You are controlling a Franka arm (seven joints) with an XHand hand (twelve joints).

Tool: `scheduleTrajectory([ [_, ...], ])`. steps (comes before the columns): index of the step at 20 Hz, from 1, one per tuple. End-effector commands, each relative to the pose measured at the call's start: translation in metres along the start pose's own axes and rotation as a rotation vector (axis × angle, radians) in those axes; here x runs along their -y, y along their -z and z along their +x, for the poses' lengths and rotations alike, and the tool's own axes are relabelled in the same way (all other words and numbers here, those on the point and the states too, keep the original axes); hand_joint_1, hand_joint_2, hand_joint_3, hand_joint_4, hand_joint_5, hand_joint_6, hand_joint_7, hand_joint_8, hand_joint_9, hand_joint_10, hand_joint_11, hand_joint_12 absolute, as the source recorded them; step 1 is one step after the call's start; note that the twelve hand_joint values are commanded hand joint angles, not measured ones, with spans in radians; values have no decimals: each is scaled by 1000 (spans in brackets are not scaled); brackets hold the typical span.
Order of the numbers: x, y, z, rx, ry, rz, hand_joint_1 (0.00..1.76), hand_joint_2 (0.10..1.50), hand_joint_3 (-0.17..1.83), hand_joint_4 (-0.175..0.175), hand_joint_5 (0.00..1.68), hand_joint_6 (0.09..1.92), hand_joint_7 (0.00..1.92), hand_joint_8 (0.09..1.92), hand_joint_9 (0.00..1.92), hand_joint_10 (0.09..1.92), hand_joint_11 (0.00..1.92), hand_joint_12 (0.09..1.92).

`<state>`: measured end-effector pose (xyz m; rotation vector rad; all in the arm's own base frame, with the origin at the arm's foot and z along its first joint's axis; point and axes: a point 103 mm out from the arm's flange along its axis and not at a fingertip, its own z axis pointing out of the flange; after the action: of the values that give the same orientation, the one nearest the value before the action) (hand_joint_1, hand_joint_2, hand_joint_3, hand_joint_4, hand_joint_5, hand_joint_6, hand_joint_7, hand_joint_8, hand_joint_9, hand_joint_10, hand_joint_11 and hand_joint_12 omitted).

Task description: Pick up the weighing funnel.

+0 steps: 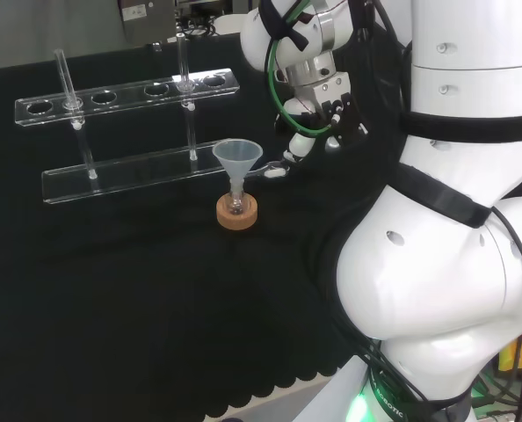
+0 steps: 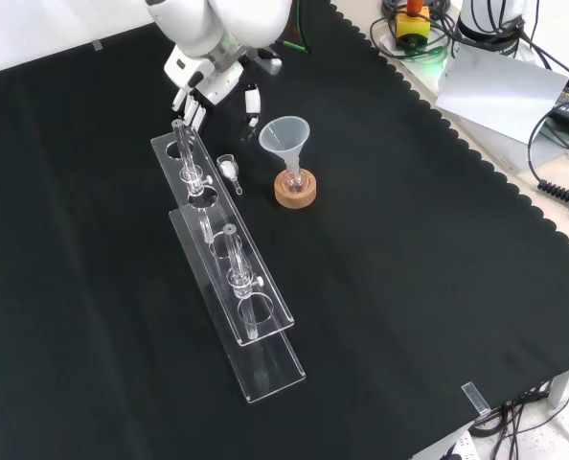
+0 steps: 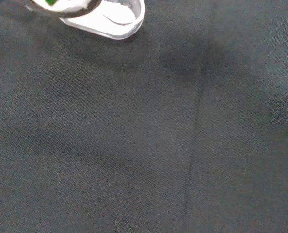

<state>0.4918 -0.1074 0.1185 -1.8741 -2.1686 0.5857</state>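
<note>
The weighing funnel (image 2: 229, 170) lies on the black cloth of the counter (image 2: 409, 287), just beside the funnel (image 2: 284, 139): to the funnel's left in the front view and to its right in the head view. The funnel stands mouth up with its stem in a small flask on a cork ring (image 2: 295, 191). The hand (image 2: 211, 79) hangs above the cloth, up and to the left of the funnel in the front view. Its fingers (image 2: 252, 103) point down, spread and fairly straight, with nothing in their grasp. In the wrist view 1 fingertip (image 3: 61, 6) sits at the weighing funnel's edge, though contact cannot be told. A clear rack (image 2: 237, 278) with tubes stands left of the funnel in the front view.
</note>
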Motion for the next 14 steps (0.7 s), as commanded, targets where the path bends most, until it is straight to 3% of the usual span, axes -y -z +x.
scheduleTrajectory([
  [1,-6,-8,7,-5,10,-11,787,686,568,-42,550,87,437,703,713,576,344,1354],
  [9,-12,-21,18,-6,2,-1,797,683,577,-44,645,110,449,709,723,579,347,1351],
  [14,-16,-23,21,-8,2,-28,802,677,592,-50,688,159,501,717,757,576,369,1337],
])
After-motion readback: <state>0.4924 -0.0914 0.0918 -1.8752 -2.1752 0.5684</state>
